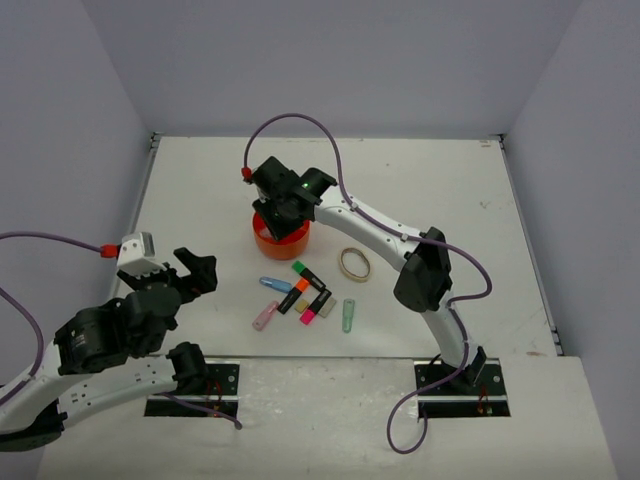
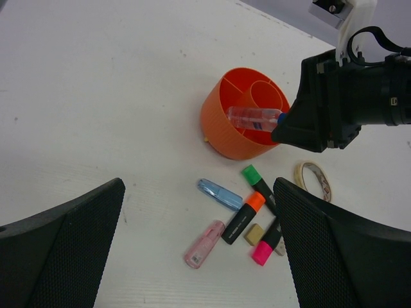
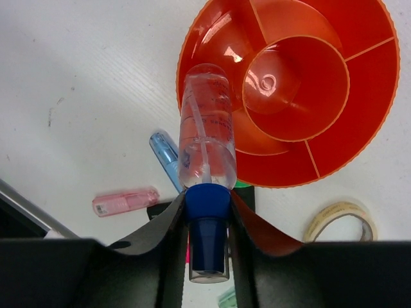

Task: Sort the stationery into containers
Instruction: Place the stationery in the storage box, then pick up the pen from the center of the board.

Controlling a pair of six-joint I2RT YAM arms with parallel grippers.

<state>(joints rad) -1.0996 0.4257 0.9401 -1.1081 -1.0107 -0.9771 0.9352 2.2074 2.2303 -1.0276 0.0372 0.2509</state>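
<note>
Where right fingers hang: clamped on one clear capsule, over one organiser.
Left fingers: apart.
Bench: three highlighters, three pastel capsules, one tape ring.

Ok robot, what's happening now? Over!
Left hand open, empty. Right hand grips clear bottle over orange pot. Nothing in the way.

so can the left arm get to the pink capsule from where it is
probably yes: the left gripper is open, with only bare table between it and the pink capsule. the right gripper holds a clear bottle over the orange organiser, out of the way
</note>
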